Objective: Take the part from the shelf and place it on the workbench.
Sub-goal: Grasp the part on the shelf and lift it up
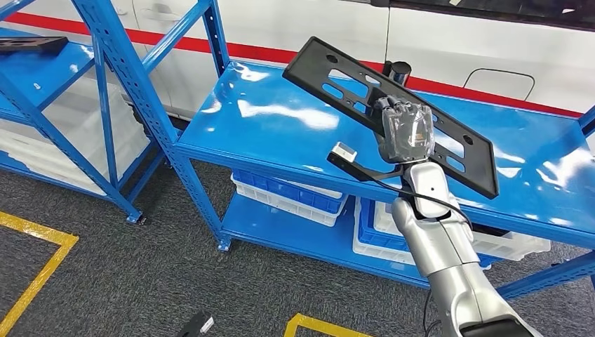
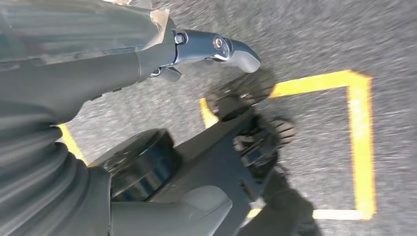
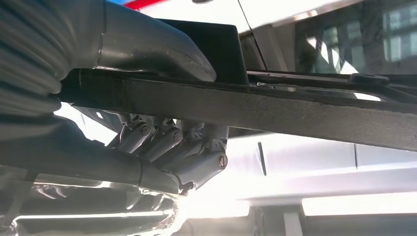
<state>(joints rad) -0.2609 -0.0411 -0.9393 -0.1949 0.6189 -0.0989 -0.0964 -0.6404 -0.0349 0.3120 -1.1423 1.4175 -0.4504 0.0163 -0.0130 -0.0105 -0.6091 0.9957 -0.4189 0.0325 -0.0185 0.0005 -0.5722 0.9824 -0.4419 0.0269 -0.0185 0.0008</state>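
One tilted part [image 1: 337, 74] (diagonal, far-left up)

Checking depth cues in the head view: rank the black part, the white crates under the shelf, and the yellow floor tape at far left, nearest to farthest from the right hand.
1. black part: held in the right hand, above the blue shelf.
2. white crates: lower tier, below and to the left of the hand.
3. yellow floor tape: on the floor at the far left.

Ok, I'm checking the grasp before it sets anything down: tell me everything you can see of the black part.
The black part is a flat, matte, plastic-looking rectangular frame with slots and small holes. The right robot hand grips it along one long edge, thumb on one face and fingers on the other. It is held tilted in the air above the blue shelf, not touching it.
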